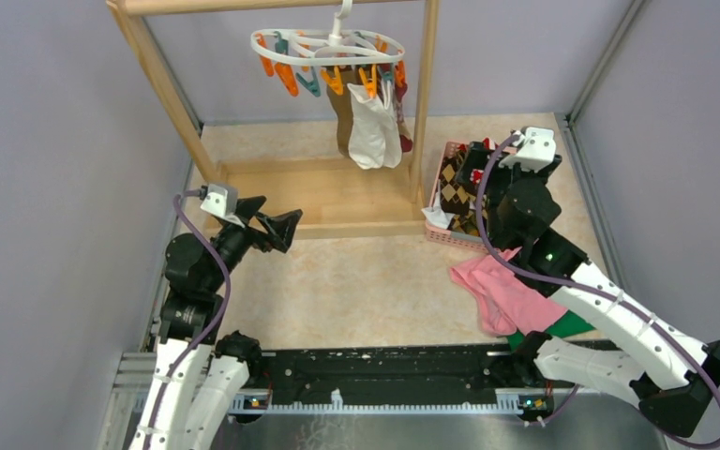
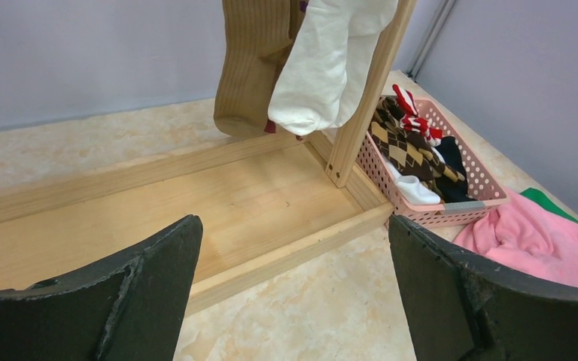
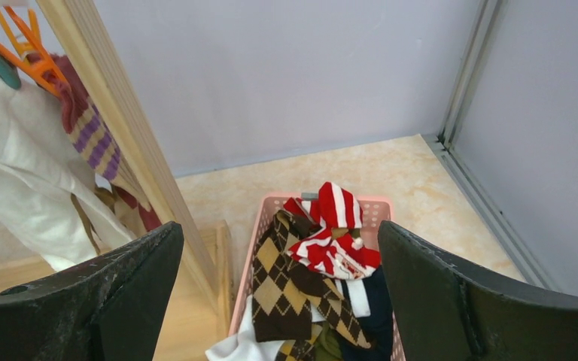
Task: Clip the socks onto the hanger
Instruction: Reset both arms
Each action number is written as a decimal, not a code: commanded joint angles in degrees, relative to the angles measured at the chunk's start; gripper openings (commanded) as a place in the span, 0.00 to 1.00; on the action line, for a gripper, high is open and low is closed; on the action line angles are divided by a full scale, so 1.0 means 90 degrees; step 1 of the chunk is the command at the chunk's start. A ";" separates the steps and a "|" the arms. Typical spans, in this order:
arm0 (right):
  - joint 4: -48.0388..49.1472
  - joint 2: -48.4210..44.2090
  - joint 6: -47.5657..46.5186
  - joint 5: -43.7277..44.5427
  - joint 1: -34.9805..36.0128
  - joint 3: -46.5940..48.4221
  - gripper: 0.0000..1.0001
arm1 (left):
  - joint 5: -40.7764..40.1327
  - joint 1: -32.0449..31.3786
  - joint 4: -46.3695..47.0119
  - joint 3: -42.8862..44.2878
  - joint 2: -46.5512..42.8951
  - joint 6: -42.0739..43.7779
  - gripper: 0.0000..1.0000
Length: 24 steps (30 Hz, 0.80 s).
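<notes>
My right claw hangs wide open above the basket of socks; my left claw gapes empty, facing the rack.

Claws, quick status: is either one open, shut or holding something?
Left claw: open, holding nothing.
Right claw: open, holding nothing, over the pink basket.

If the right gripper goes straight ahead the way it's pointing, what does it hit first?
The right gripper would probably meet the back wall, passing above the pink basket; depth is unclear.
</notes>
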 commanded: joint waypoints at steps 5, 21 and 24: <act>0.0523 -0.0180 -0.0354 0.0103 0.0062 -0.0058 0.99 | -0.0032 0.0018 0.0336 0.0138 0.0150 0.0123 0.99; 0.0626 -0.0135 -0.0334 0.0094 0.0061 -0.0043 0.99 | -0.0020 0.0022 0.0533 0.0008 0.0281 0.0172 0.99; 0.0633 -0.0125 -0.0355 0.0095 0.0062 -0.0042 0.99 | -0.0002 0.0022 0.0577 -0.0002 0.0323 0.0163 0.99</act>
